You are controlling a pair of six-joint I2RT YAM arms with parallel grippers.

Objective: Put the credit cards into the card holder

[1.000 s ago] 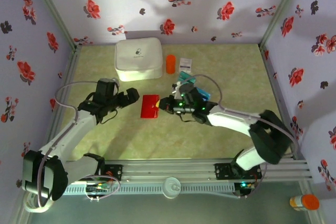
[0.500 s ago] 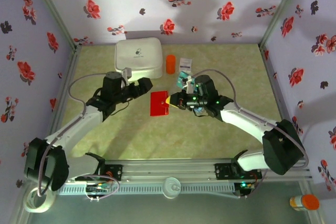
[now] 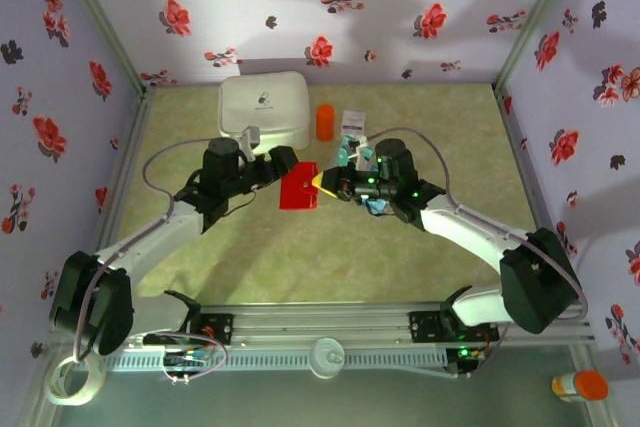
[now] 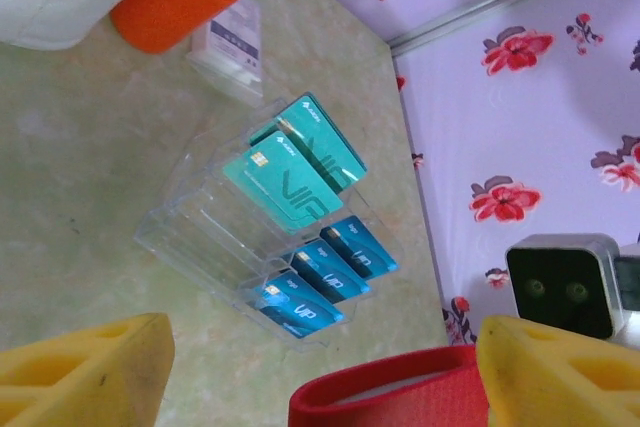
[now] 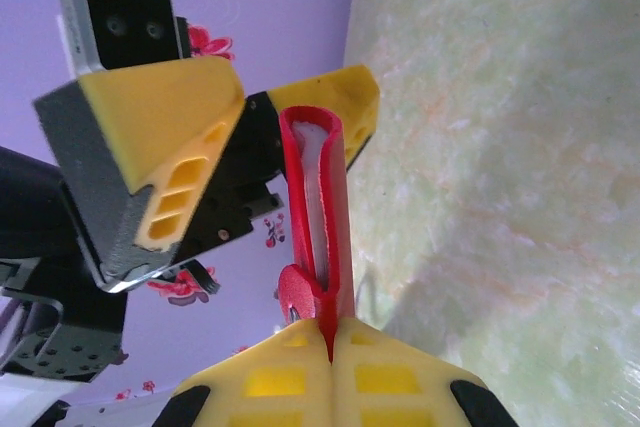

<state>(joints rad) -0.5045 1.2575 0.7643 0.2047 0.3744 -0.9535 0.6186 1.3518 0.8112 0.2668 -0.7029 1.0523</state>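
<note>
We find the right tool [image 5: 330, 342] clamped tight on one edge of the red wallet [image 5: 318, 217], which is held edge-on and folded nearly flat. The left tool [image 4: 322, 372] is open, its fingers straddling the wallet's opposite edge; contact we cannot confirm. The blue and teal cards [image 4: 300, 182] stand in a clear rack [image 4: 185, 232] on the surface [image 4: 80, 147], just beyond the wallet.

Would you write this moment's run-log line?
right gripper: jaws shut on card holder; left gripper: jaws open around it; credit cards: in rack
</note>
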